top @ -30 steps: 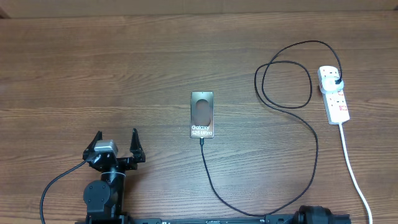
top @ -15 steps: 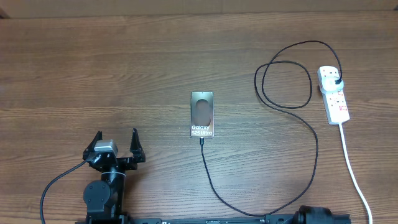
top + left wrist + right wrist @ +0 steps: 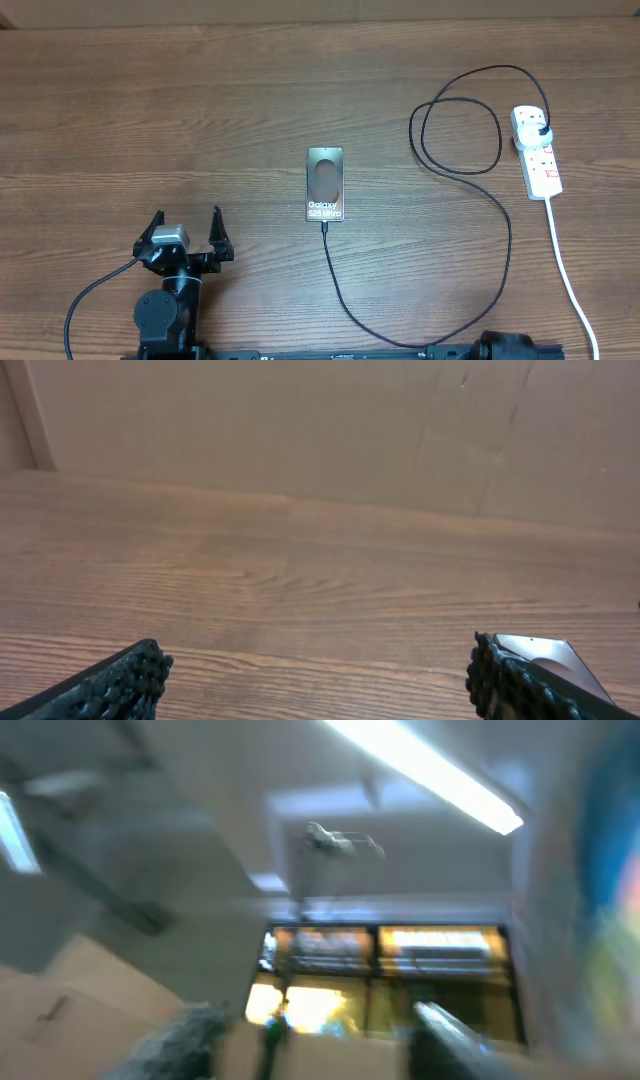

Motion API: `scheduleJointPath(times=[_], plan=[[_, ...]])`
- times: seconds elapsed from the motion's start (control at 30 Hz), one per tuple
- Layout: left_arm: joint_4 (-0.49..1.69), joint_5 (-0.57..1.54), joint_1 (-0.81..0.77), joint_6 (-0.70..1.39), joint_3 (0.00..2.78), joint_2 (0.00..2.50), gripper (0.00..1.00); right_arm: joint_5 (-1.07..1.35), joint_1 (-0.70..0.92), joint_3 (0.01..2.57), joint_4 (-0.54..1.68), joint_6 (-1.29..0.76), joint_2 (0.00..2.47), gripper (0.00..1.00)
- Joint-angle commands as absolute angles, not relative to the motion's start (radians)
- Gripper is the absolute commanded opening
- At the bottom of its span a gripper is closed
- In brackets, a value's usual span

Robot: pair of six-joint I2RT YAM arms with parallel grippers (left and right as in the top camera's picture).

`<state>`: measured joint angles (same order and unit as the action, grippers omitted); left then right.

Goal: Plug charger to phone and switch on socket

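Note:
The phone (image 3: 326, 184) lies flat mid-table, its "Galaxy" end toward me. The charger (image 3: 500, 215), a thin black cable, runs from the phone's near edge, curves right and loops up to a white plug (image 3: 541, 131) seated in the far end of the socket (image 3: 540, 160). My left gripper (image 3: 187, 216) stands open near the front left, nothing between its fingers. In the left wrist view the left gripper (image 3: 315, 678) frames bare wood, with the phone (image 3: 545, 653) behind its right finger. The right wrist view is blurred and points up at the ceiling. The right gripper (image 3: 320, 1045) has its fingers apart there.
The socket's white cord (image 3: 572, 285) trails toward the front right edge. The right arm's base (image 3: 512, 347) sits at the bottom edge. A cardboard wall (image 3: 300, 430) backs the table.

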<state>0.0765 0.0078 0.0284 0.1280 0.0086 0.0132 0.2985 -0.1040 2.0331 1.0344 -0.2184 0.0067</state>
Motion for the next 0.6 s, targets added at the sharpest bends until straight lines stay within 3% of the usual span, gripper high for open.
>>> scheduleJointPath(times=[0.0,0.17,0.57], plan=[[0.077,0.019,0.034,0.135,0.005,0.004,1.00,0.102,-0.099,1.945,1.061,-0.212,0.007,1.00],[0.077,0.019,0.034,0.135,0.005,0.004,1.00,0.057,-0.099,1.745,0.988,-0.212,0.007,1.00],[0.077,0.019,0.034,0.135,0.005,0.004,1.00,0.051,-0.099,0.926,0.612,-0.239,0.007,1.00]])
